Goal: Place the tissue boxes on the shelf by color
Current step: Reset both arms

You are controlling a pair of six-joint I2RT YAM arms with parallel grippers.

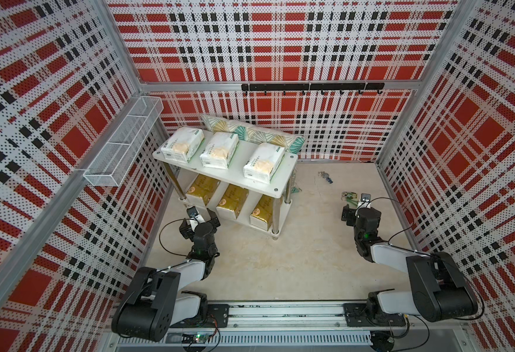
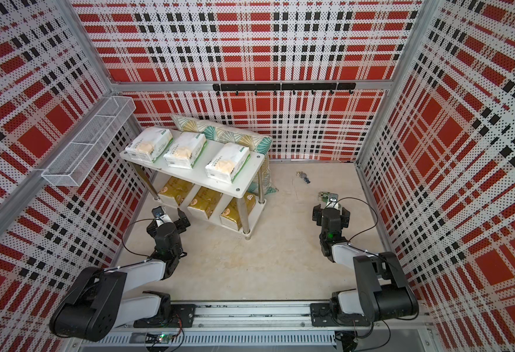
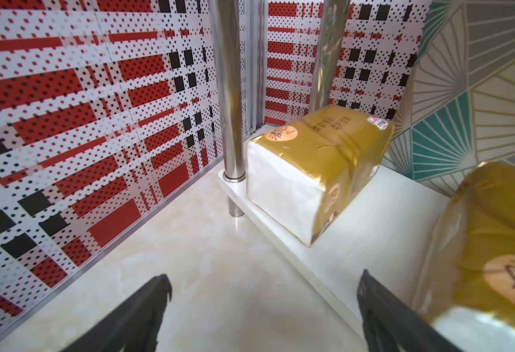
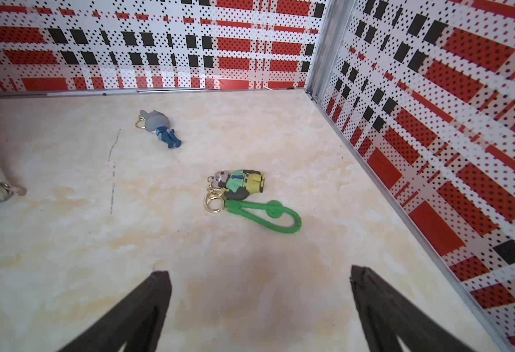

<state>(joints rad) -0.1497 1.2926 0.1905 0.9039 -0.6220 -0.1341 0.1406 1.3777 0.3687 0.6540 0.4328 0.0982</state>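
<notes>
The shelf stands on the desk near the left wall; three white packs lie in a row on its top board; three gold packs lie in a row on its low board; a pillow leans behind the shelf, by the back wall.

The left gripper is wide open and holds nothing; it hangs low over the desk at the front left corner of the shelf, near a shiny leg; it points at the corner gold pack but is apart from it; one finger is just beside the next gold pack, and I cannot tell if they touch.

The right gripper is wide open too and holds nothing; it hangs over the desk on the right side, well apart from the shelf; a green toy with a green loop lies on the desk in front of it, not touching it; a blue toy lies farther off, nearer the back wall.

A wire basket hangs on the left wall; a black hook rail is on the back wall.
</notes>
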